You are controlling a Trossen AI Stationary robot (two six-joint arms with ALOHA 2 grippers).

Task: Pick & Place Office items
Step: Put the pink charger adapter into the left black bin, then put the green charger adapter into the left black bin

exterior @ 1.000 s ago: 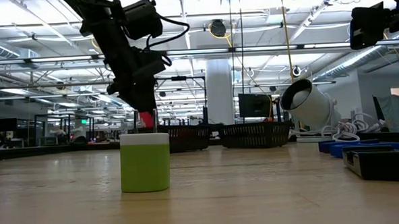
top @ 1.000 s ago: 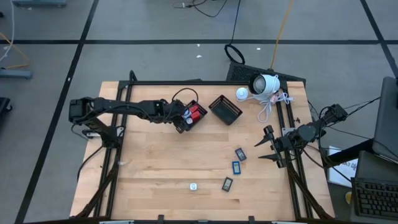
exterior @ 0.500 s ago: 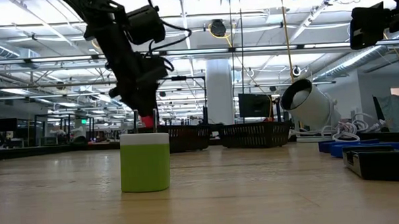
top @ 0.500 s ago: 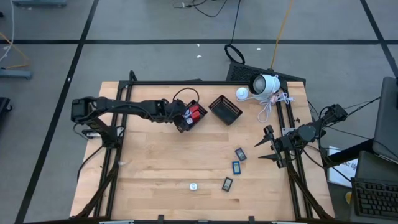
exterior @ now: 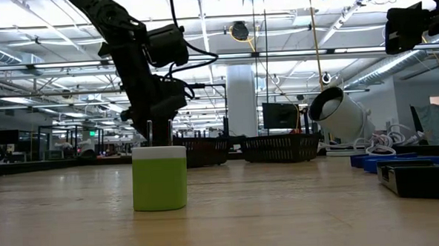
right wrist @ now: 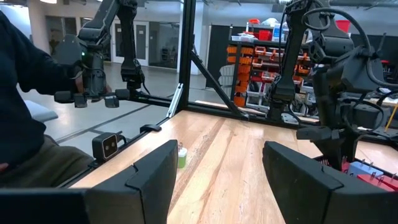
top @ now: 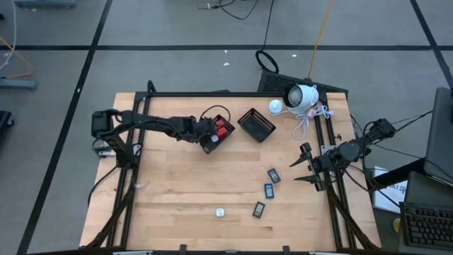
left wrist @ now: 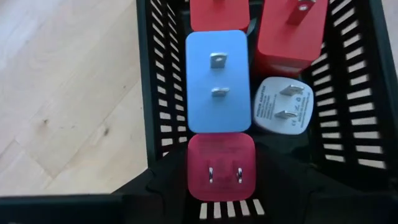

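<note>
L gripper (top: 209,136) sits over black mesh basket (top: 228,136) w/ red blocks (top: 224,129) inside. 2nd mesh basket (top: 256,125) just beside it. R gripper (top: 303,164) waits at table's right edge. Three dark blue-faced rectangles (top: 268,190) & small white bit (top: 220,212) lie on wood table (top: 170,191).

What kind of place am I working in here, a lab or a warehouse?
Probably a large open robotics lab: exposed ceiling lights, a wooden table on a taped floor, and shelving with orange bins behind.
</note>
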